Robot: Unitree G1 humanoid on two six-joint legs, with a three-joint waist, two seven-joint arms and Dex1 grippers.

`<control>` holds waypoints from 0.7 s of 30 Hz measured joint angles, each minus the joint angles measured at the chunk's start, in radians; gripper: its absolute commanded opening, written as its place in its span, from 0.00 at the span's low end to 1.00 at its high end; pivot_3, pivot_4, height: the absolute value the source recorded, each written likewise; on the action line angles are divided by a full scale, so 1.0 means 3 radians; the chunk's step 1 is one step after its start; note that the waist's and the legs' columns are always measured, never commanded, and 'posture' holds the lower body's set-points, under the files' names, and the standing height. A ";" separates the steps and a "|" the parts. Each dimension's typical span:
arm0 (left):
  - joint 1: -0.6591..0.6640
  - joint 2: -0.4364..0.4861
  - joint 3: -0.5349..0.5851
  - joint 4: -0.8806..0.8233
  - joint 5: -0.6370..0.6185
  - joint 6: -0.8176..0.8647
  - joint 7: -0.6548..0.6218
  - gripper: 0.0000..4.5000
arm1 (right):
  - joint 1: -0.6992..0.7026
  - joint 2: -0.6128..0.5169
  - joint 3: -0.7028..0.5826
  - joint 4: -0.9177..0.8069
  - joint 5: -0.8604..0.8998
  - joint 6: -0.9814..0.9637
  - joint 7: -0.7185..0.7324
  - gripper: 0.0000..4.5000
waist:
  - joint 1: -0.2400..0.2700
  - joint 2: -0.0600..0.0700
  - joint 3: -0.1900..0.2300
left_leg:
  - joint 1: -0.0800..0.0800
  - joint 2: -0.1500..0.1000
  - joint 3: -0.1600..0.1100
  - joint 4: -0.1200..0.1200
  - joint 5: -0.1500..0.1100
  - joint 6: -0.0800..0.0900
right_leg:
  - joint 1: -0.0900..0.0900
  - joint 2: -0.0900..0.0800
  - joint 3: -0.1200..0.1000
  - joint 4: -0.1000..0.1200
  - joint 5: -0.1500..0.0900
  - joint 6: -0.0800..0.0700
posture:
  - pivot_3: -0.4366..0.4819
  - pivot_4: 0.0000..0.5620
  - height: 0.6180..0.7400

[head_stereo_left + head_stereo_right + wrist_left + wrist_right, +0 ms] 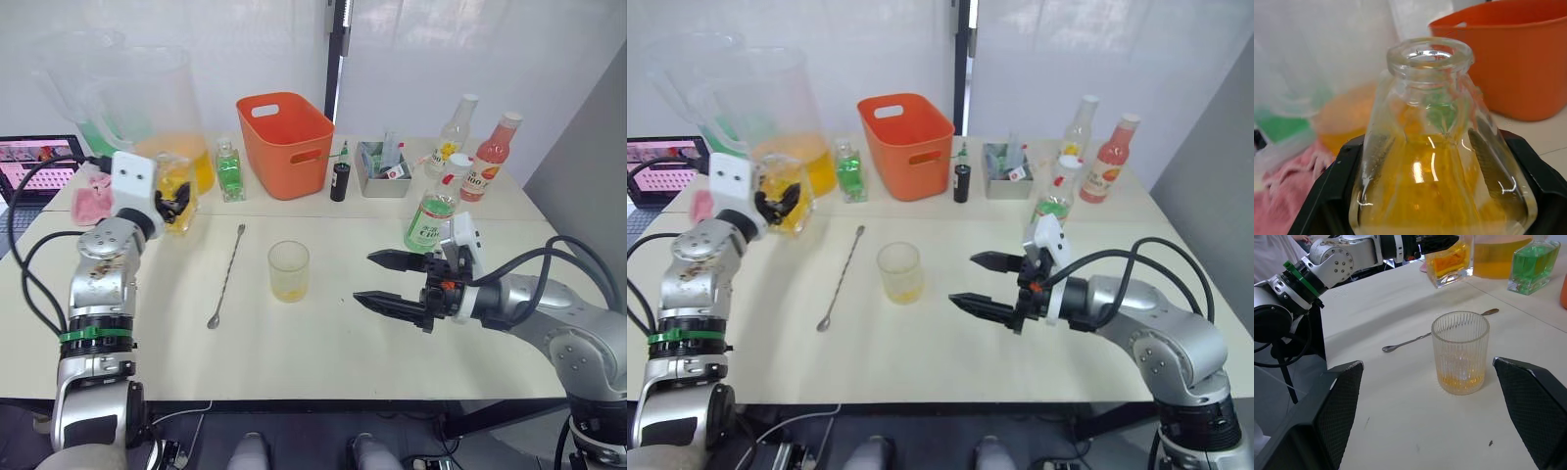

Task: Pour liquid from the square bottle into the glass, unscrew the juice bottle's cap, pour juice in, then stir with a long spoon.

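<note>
The table point(323, 343) carries an orange bin point(285, 143) at the back. Left of the bin, the left gripper point(174, 206) is pinching the square bottle point(176, 193), which stands upright with its neck uncapped and yellow liquid point(1420, 196) inside. In front of the bin stands the glass point(288, 270), a little liquid at its bottom. The right gripper point(384, 280) hovers spread wide just right of the glass; the long spoon point(226, 275) lies left of it

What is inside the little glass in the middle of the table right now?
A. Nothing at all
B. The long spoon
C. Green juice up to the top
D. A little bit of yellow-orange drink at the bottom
D: the glass holds only a thin yellow-orange layer at its bottom, and the long spoon lies on the table beside it.
</note>
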 measured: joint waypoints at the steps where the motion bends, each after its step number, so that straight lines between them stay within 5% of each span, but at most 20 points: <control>1: 0.0000 0.0003 0.0059 0.0035 -0.0032 0.0071 0.0025 0.62 | -0.0004 -0.0005 0.0000 0.0005 0.0000 0.0000 0.0012 1.00 | 0.0000 0.0000 0.0000 | 0.0000 0.0000 0.0000 0.0000 0.0000 0.0000 | 0.0000 0.0000 0.0000 0.0000 0.0000 0.0000 | 0.48 0.27 0.70; 21: 0.0209 0.0094 0.0357 0.0192 -0.0457 0.0290 -0.0257 0.62 | -0.0088 0.0005 0.0060 0.0075 -0.0008 0.0002 0.0014 1.00 | 0.0016 -0.0007 -0.0003 | -0.0001 -0.0001 -0.0001 0.0002 0.0000 0.0000 | 0.0001 -0.0001 -0.0001 -0.0001 0.0000 -0.0001 | 0.48 0.27 0.70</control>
